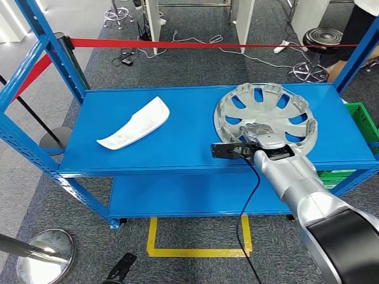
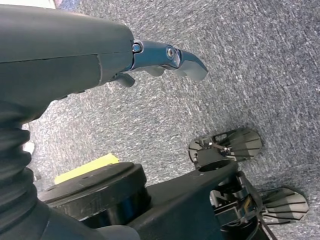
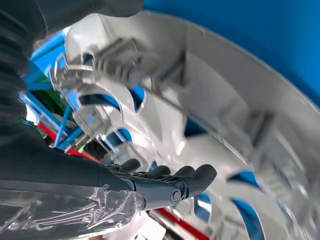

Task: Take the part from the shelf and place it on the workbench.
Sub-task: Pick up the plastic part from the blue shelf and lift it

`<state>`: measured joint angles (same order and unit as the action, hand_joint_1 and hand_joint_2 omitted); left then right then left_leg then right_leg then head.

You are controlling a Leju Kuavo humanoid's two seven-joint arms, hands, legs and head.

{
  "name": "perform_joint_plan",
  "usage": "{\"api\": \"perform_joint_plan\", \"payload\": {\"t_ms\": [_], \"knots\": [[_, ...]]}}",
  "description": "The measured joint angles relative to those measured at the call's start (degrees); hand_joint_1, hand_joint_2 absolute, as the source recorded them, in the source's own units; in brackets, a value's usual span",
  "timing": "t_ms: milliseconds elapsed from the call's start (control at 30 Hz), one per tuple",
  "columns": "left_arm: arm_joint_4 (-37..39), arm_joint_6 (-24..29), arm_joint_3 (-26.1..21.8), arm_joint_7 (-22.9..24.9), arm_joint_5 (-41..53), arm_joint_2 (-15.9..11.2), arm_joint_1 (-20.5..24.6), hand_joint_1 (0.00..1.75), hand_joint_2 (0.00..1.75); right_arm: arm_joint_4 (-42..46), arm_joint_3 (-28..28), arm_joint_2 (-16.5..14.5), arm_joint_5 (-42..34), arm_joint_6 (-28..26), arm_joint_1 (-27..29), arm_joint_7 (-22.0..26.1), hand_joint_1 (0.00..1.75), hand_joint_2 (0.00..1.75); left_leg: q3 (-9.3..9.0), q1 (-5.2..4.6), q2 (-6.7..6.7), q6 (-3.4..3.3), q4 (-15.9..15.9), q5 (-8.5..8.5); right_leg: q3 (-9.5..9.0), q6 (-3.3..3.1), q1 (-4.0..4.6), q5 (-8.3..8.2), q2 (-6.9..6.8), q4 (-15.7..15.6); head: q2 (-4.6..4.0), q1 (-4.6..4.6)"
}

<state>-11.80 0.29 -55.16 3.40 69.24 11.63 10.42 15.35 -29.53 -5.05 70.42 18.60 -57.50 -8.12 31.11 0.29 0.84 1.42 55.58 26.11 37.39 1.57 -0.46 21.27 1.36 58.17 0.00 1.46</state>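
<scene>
The right hand [image 1: 261, 139] sits over the near rim of the silver wheel cover [image 1: 268, 115], which lies face-down on the top shelf [image 1: 188, 136] toward its right end, close to the front edge. In the right wrist view the fingers [image 3: 177, 177] lie extended alongside the cover's ribbed inner face, apart and not yet wrapped round any rib or rim; whether any of them touch it cannot be told. Risk, as judged: the cover is broad, thin and slotted, so a grip taken at one edge would let it tilt or swing on lifting, and it could slip out or strike the right-hand upright [image 1: 357, 53]. A finger passing through a slot could snag on release. The black cable [image 1: 250, 195] hanging from the right arm could drag on the front edge of the shelf. The left hand [image 2: 166, 60] hangs over the carpeted floor with its fingers slightly curled and apart, holding nothing. Count: one wheel cover; one white curved trim piece [image 1: 134, 125] on the shelf's left half, well apart from the cover; one green crate [image 1: 364, 121] beyond the shelf's right end; one red barrier tape [image 1: 201, 43] behind.
</scene>
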Motion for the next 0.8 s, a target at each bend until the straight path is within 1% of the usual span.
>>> {"api": "perform_joint_plan", "payload": {"t_ms": [200,433,467,567,600,800], "knots": [[0.00,-0.07,0.03,0.10,0.00,0.00,0.21,0.00,1.75,-0.69,0.34,0.08,-0.09,1.29,-0.02,-0.54,0.00,1.75,0.00,-0.01,0.00,-0.01,0.00,0.00,0.00,0.00,0.00,0.00,0.01,0.00,0.00,0.01],[0.00,-0.65,0.62,0.72,0.00,0.00,0.38,0.00,1.75,-1.42,1.41,0.74,-0.86,5.89,0.34,-3.90,0.01,1.75,-0.01,-0.02,0.00,-0.01,0.00,0.00,0.00,0.00,-0.01,0.00,0.00,0.00,0.00,-0.01],[0.00,-0.73,0.72,0.77,0.00,0.00,0.43,0.00,1.75,-1.51,1.60,0.91,-0.93,6.22,0.45,-4.22,0.41,1.75,-0.01,-0.02,-0.01,-0.01,0.00,0.00,0.00,0.00,-0.01,0.00,0.01,0.00,0.00,0.00],[0.00,-0.81,0.91,0.85,0.00,0.00,0.61,0.00,1.75,-1.62,1.96,1.34,-0.94,6.45,0.59,-4.57,1.71,1.75,-0.03,-0.03,-0.01,-0.01,0.00,0.00,-0.02,0.00,-0.03,0.00,0.02,-0.01,0.00,0.01],[0.00,-0.81,0.93,0.85,0.00,0.00,0.64,0.00,1.75,-1.63,2.01,1.45,-0.88,6.24,0.62,-4.39,1.75,1.75,-0.03,-0.03,-0.01,-0.01,0.00,0.00,-0.03,0.00,-0.03,0.00,0.02,-0.01,0.00,0.00],[0.00,-0.67,0.93,0.76,0.00,0.00,0.64,0.00,1.75,-1.62,2.03,1.60,0.14,3.24,0.71,-0.77,1.75,1.75,-0.15,-0.02,-0.17,-0.05,0.00,0.10,-0.16,0.03,-0.03,-0.02,0.22,-0.02,0.00,0.00]]}}
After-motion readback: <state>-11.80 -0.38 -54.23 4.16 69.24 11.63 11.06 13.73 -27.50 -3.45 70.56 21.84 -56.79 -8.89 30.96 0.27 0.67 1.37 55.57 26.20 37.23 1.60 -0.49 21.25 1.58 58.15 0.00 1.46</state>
